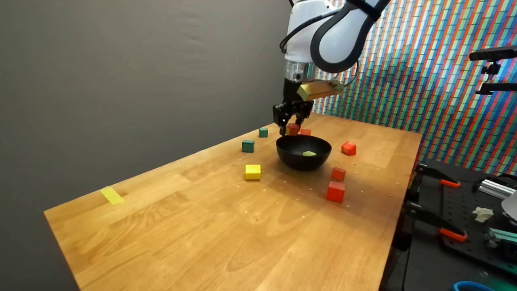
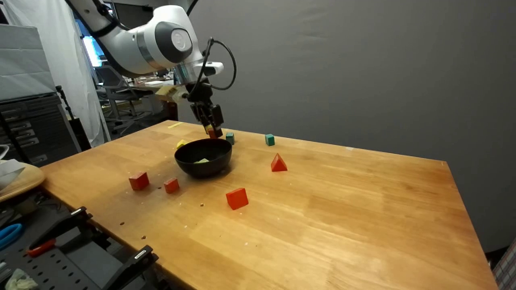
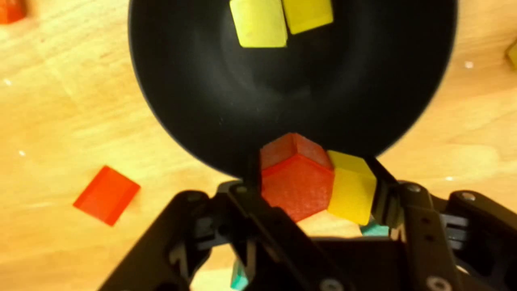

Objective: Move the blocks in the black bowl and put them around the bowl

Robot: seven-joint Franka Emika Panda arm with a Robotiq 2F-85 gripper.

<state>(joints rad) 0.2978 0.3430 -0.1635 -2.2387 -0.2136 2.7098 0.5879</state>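
Blocks (image 3: 298,188), one red and polygonal beside one yellow, are squeezed together in the claw (image 3: 317,178) at the rim of the black bowl (image 3: 282,93); two yellow blocks (image 3: 260,24) lie inside. In an exterior view, green cubes (image 1: 248,146) stand left of it on the wooden table (image 1: 181,234), a yellow cube (image 1: 253,172) left and nearer, three red blocks (image 1: 336,192) right.

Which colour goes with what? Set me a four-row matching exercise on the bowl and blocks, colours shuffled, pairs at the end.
1. Bowl
2. Blocks lying in it, wrist view
3. Held blocks, in the gripper
4. Two blocks on the table nearest the grey backdrop

A. Green
B. Red and yellow
C. Black
D. Yellow

Pairs: 1-C; 2-D; 3-B; 4-A
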